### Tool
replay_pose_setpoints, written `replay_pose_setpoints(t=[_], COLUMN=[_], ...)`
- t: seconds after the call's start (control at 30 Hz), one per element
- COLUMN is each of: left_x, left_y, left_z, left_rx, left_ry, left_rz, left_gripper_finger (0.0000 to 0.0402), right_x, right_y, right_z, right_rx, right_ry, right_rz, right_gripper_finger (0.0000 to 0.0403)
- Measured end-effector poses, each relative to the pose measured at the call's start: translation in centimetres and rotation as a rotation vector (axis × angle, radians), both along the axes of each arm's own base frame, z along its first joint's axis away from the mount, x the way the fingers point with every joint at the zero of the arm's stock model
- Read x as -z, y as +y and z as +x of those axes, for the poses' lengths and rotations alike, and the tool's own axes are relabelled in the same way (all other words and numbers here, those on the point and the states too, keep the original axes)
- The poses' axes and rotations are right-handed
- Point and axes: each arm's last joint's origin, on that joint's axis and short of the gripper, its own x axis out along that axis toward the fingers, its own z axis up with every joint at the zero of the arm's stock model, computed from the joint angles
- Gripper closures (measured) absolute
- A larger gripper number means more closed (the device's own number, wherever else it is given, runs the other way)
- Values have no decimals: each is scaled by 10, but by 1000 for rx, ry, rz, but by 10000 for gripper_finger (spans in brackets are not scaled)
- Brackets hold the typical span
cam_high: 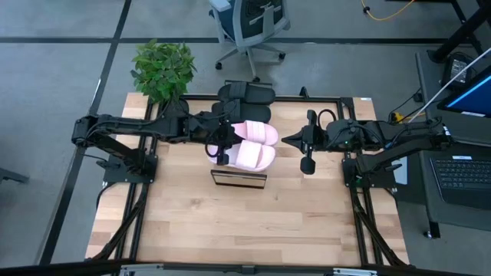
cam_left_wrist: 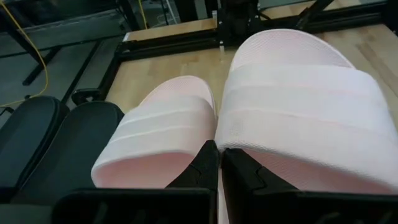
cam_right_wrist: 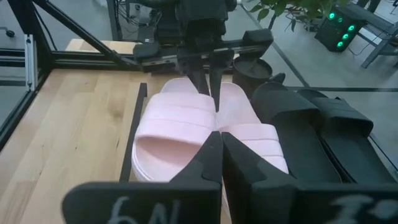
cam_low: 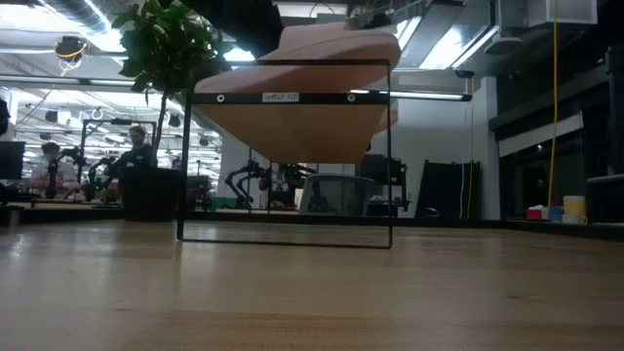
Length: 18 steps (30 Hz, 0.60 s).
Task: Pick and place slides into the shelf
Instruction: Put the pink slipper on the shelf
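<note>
Left to right in the high view: the left arm is extended across the table toward the centre. The left gripper (cam_high: 221,146) is positioned at the near ends of the 2 pink slides (cam_high: 255,144). In the right wrist view its fingers (cam_right_wrist: 206,79) are seen pressed nearly together at the seam between the 2 pink slides (cam_right_wrist: 186,124); whether any edge is pinched cannot be told.

At centre, the shelf (cam_high: 238,179) is seen end-on, its dark frame resting on the wooden table (cam_high: 230,230). All 4 slides are lined up in 1 row: the 2 pink ones nearest the camera end and the 2 black slides (cam_high: 245,101) behind them, toward the potted plant (cam_high: 163,69). In the low view a pink slide (cam_low: 331,44) lies on top of the shelf.

At right, the right gripper (cam_high: 290,141) is held just beside the pink slides, its fingers pressed together and holding nothing.

Judgement: placement appears essentially complete; only release and withdrawal seem left.

Writing: a small white label (cam_low: 278,97) is fixed to the shelf's front rail, too small to read. Pale handwritten marks are visible on the right wrist mount, partly cut off.
</note>
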Motion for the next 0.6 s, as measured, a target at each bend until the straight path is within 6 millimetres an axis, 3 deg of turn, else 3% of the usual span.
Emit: replay_pose_setpoints(t=[0.6], left_x=[3], left_y=[0], left_z=[1], left_rx=[-2], left_ry=[13], left_rz=[-4], left_gripper_finger=[401], right_x=[0], right_y=[0], right_z=[0], right_rx=[0], right_ry=[1], right_rz=[0], right_gripper_finger=[398])
